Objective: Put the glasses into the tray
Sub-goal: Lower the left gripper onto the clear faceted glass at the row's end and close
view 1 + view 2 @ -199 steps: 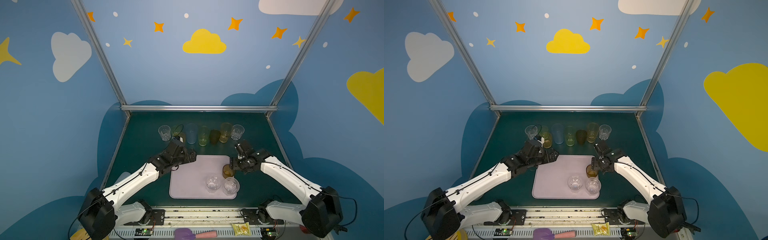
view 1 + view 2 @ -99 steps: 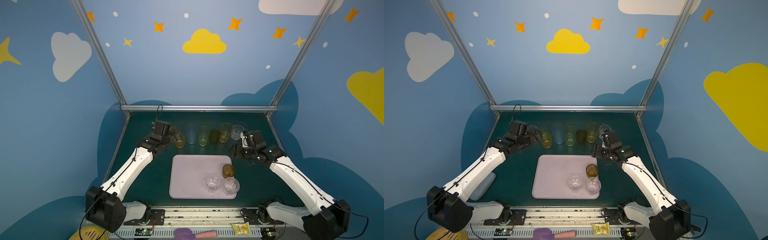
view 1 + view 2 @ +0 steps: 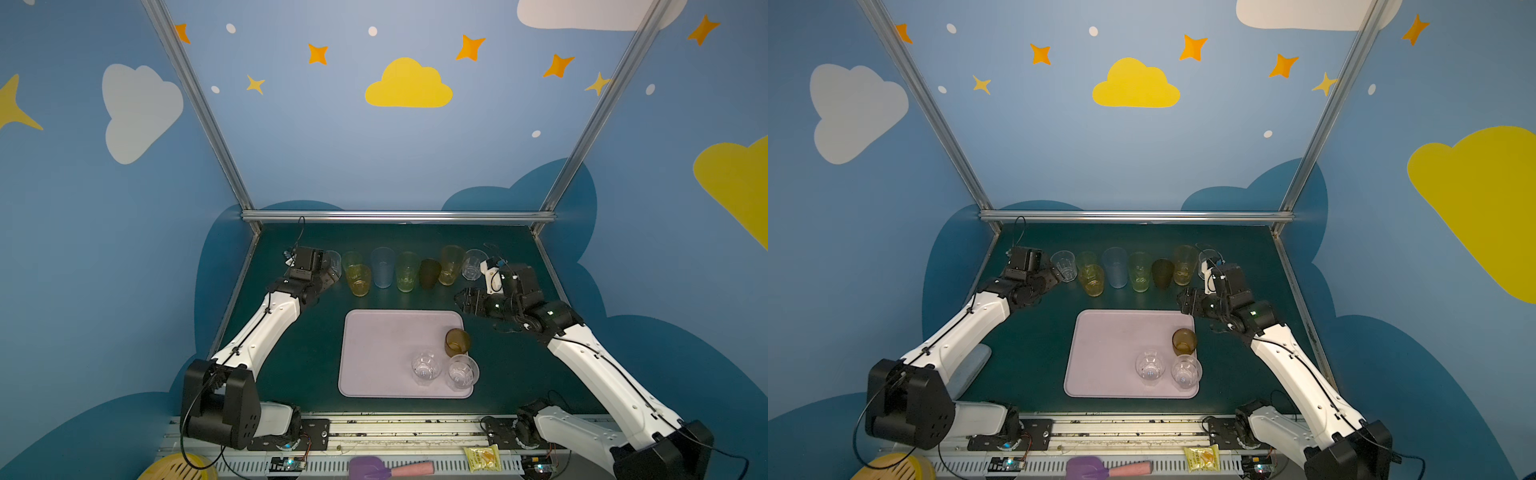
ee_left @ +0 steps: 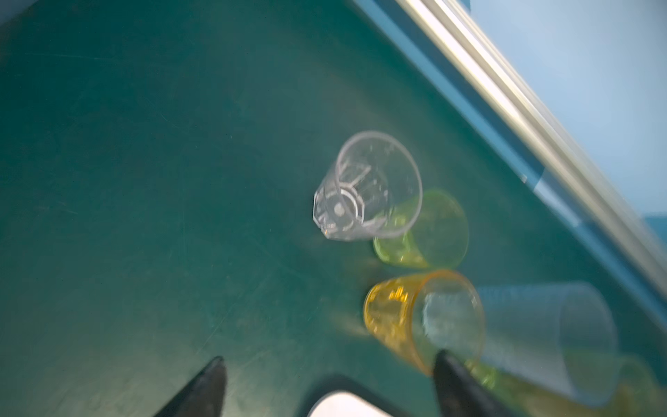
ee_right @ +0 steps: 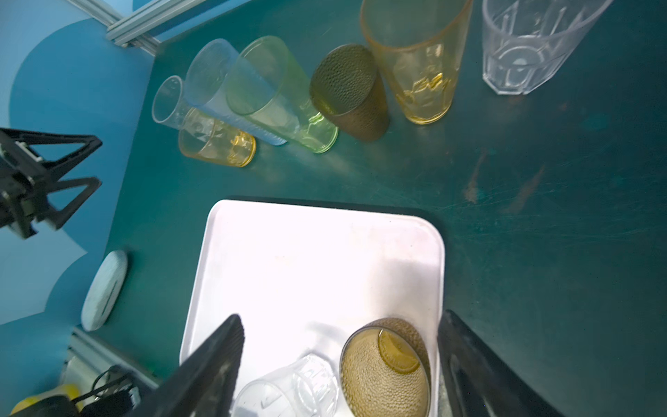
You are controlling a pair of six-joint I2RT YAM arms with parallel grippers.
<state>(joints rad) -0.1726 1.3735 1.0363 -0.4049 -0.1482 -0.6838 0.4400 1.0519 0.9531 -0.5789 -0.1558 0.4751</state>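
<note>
From where I stand, the bench (image 3: pixel 307 357) looks like a dark green matt sheet, scuffed and streaked with fine scratches. The tray (image 3: pixel 374 353) is smooth pale plastic with a soft satin sheen. The glasses (image 3: pixel 406 272) all look like glossy see-through plastic. The short clear ones (image 3: pixel 424 368) are cut in flat facets. The brown one (image 5: pixel 382 372) has a pebbled skin, and so has the darker one (image 5: pixel 348 90). The tall blue one (image 5: pixel 213 86) shows faint fine ribbing. The frame rail (image 3: pixel 395 215) is bare brushed metal. The arm shells (image 3: pixel 266 328) are glossy white plastic, and the fingers (image 5: pixel 213 364) are matt black with a ridged edge.
</note>
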